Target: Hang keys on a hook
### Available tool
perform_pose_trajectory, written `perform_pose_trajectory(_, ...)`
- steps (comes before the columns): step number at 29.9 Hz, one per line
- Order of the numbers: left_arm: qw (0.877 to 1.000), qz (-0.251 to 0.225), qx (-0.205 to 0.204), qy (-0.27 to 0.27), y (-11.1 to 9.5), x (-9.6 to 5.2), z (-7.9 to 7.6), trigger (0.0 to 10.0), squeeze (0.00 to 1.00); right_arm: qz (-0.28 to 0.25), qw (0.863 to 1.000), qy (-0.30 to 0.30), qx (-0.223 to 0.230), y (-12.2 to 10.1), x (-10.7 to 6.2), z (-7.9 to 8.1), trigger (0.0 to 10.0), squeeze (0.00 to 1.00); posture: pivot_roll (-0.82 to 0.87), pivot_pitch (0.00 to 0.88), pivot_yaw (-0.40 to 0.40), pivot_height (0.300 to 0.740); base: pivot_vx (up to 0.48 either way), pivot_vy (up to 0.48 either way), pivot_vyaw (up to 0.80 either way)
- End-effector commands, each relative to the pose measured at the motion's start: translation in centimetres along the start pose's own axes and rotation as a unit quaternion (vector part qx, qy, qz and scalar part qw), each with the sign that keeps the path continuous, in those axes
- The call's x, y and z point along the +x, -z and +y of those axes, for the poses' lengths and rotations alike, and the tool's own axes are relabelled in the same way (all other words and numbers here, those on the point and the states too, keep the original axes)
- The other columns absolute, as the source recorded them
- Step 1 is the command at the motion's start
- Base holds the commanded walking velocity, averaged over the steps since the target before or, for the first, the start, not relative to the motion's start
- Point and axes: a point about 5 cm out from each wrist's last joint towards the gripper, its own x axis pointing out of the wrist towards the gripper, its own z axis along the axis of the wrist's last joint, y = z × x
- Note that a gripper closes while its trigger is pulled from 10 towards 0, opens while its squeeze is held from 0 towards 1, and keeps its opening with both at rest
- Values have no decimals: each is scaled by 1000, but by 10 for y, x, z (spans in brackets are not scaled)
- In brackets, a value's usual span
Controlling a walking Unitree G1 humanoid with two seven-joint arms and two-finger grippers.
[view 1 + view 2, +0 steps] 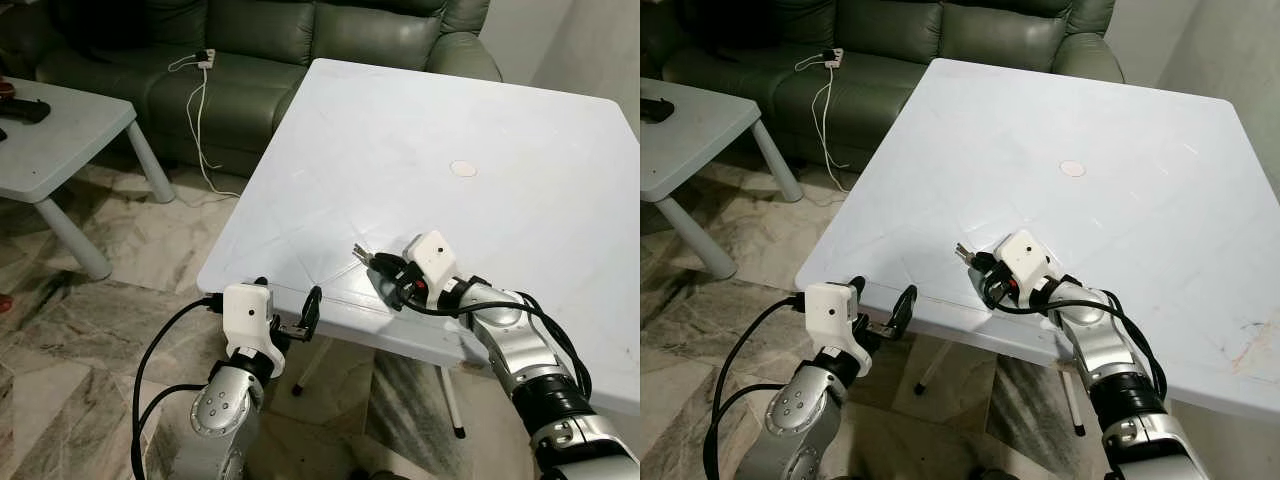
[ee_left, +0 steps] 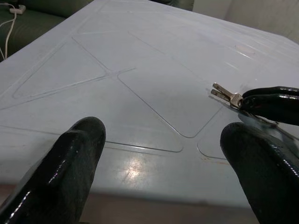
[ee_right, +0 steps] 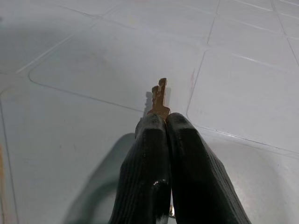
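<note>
The keys (image 1: pixel 363 256) sit pinched between the 2 black fingers of the right hand (image 1: pixel 385 267), their metal tips poking out past the fingertips (image 3: pixel 159 128) and held low over the white counter (image 1: pixel 420 120) near its front edge. In the right wrist view the 2 fingers press tight together with the brass-coloured key blades (image 3: pixel 160 95) jutting out ahead of them. The left hand (image 1: pixel 285 305) hovers just off the counter's front edge, its fingers (image 2: pixel 70 163) spread wide and holding nothing; from its wrist view the keys (image 2: pixel 226 94) show in the right hand's fingers over the counter surface ahead. A small round mark (image 1: pixel 463 168) shows farther back on the counter. Beyond it stands a green sofa (image 1: pixel 300 40) with a white cable (image 1: pixel 195 110) trailing down, and a small table (image 1: pixel 60 130) stands on the marble floor (image 1: pixel 120 290) to the left.
</note>
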Motion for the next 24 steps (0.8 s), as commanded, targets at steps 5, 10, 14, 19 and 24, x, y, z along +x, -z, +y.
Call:
perform_pose_trajectory(5,1000,-5,-9,-2,-2,1,-3,10000,0,-41,999,17,25,-12,3,-6,0,0,53,114,-79,740,0,0,0)
perform_pose_trajectory(10,1000,-7,-10,-4,-3,2,-3,10000,0,-112,989,20,89,-26,2,-11,6314,0,54,113,-80,740,0,0,0)
perform_pose_trajectory(14,1000,-8,-14,-6,-4,3,-3,10000,0,-171,969,41,174,-38,2,-18,10000,0,50,118,-81,740,0,0,0)
perform_pose_trajectory(19,1000,-9,-21,-9,-4,5,-3,10000,0,-184,960,56,206,-41,2,-21,10000,0,45,119,-80,740,0,0,0)
perform_pose_trajectory(24,1000,-12,-22,-11,-6,7,-1,10000,0,-188,958,61,210,-43,2,-22,10000,0,45,115,-80,740,0,0,0)
